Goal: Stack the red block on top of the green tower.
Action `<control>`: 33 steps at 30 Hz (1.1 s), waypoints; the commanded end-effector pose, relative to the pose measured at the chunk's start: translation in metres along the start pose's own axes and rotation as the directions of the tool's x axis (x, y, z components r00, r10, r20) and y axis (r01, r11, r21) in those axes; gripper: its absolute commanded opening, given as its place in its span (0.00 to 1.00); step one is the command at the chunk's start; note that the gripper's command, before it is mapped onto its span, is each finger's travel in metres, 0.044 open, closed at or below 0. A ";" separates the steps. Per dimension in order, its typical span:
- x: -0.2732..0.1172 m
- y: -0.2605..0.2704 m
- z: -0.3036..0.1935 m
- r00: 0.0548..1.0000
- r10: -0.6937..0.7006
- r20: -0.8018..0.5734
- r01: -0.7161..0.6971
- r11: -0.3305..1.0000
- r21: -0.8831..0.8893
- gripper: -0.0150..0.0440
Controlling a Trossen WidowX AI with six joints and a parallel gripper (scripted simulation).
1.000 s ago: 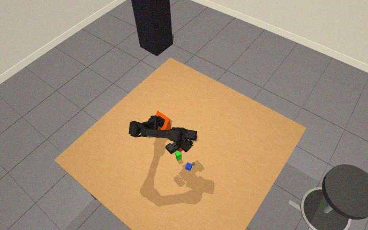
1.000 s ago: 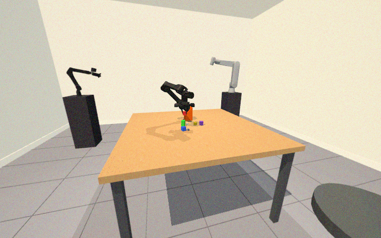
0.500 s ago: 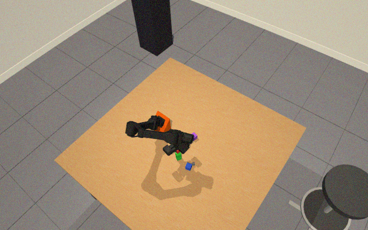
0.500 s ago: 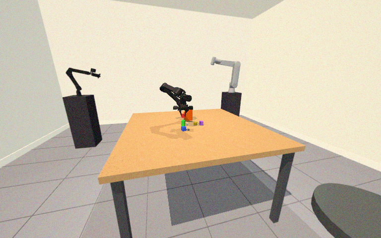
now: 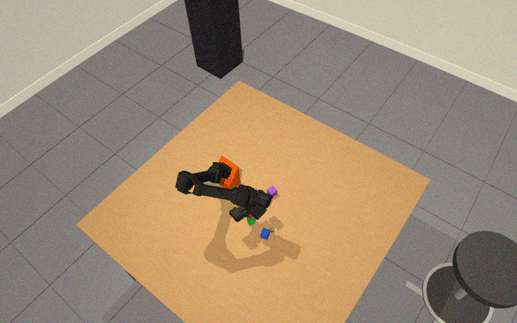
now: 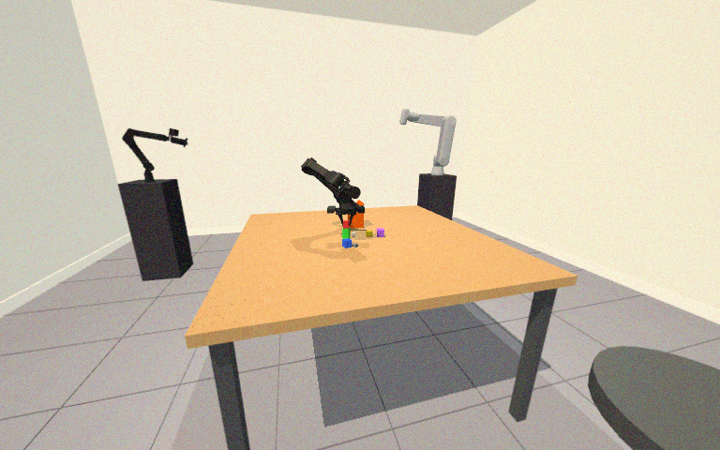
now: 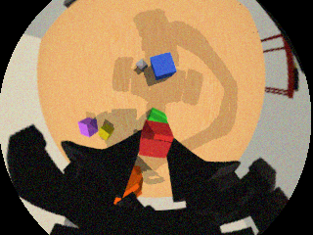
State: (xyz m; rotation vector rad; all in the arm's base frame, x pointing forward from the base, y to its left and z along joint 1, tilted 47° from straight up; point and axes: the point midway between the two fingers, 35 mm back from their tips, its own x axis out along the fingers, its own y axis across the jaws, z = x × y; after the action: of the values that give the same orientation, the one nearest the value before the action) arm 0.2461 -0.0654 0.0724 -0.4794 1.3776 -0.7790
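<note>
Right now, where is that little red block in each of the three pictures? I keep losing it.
Top view: the red block peeks out just below the dark gripper, right above the green tower.
Exterior view: it sits mid-table, directly over the green tower, beneath the arm's tip.
Wrist view: it fills the centre, clamped between the dark fingers, green showing behind it.
Shared landmark: the blue block close by.

Table (image 6: pixel 425 265) matt wood-look, smooth; red block (image 7: pixel 156 139) matt; floor (image 5: pixel 56 125) matt grey tile.
</note>
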 end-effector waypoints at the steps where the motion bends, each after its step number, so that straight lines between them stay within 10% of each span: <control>1: 0.002 -0.001 0.000 1.000 -0.004 0.000 0.004 1.000 -0.003 0.25; 27: -0.001 0.000 0.000 1.000 -0.004 0.000 0.004 1.000 -0.003 0.25; 33: 0.002 0.000 0.000 1.000 -0.001 -0.002 0.001 1.000 -0.003 0.52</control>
State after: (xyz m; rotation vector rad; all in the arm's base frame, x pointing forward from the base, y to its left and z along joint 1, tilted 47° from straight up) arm 0.2458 -0.0667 0.0715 -0.4824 1.3800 -0.7780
